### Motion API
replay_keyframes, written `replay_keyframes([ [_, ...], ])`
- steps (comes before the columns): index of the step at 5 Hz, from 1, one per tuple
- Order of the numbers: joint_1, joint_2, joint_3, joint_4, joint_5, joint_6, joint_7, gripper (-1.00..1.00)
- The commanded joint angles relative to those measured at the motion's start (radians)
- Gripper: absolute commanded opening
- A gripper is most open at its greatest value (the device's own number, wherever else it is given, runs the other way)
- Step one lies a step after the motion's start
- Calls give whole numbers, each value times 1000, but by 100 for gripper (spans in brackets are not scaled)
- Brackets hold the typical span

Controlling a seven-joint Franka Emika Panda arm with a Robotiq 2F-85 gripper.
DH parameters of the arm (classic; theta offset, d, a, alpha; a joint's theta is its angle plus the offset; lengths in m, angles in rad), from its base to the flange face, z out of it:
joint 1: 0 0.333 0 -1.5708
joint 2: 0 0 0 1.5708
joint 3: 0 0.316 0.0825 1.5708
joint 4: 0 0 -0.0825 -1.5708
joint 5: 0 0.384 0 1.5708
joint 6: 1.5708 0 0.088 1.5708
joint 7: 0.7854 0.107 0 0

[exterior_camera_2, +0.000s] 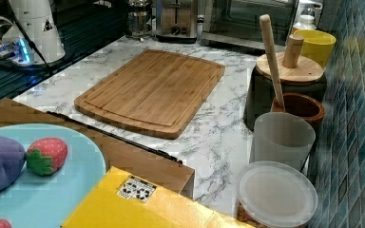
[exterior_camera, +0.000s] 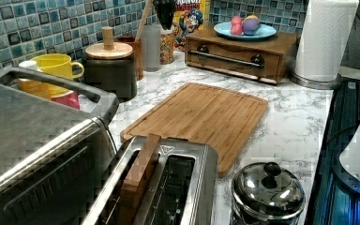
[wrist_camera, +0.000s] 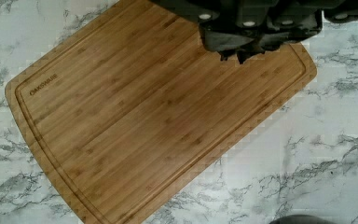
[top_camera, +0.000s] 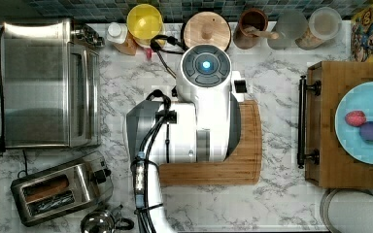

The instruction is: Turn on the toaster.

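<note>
Hovering over the cutting board point(wrist_camera: 158, 121), the pincer point(wrist_camera: 237, 49) looks closed. Reaching lower-left, it might miss the toaster point(top_camera: 60, 193) lever, striking the kettle point(top_camera: 99, 222).

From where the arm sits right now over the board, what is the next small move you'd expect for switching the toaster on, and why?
Probably a sideways move toward the top view's lower left. The gripper hangs above the bamboo cutting board, well apart from the toaster, which stands in that corner below the toaster oven. The toaster's black lever end faces the arm, so closing that gap likely comes before any press.
</note>
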Motion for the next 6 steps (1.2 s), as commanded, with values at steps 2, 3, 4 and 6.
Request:
replay_keyframes([
  [2,15,-37,21,-71,48,68,-135,-100],
  [3,41,-57,54,-107,73,97,-217,-100],
  [4,73,-95,94,-163,61,153,-254,-100],
  [6,85,-139,182,-264,105,237,-324,-100],
])
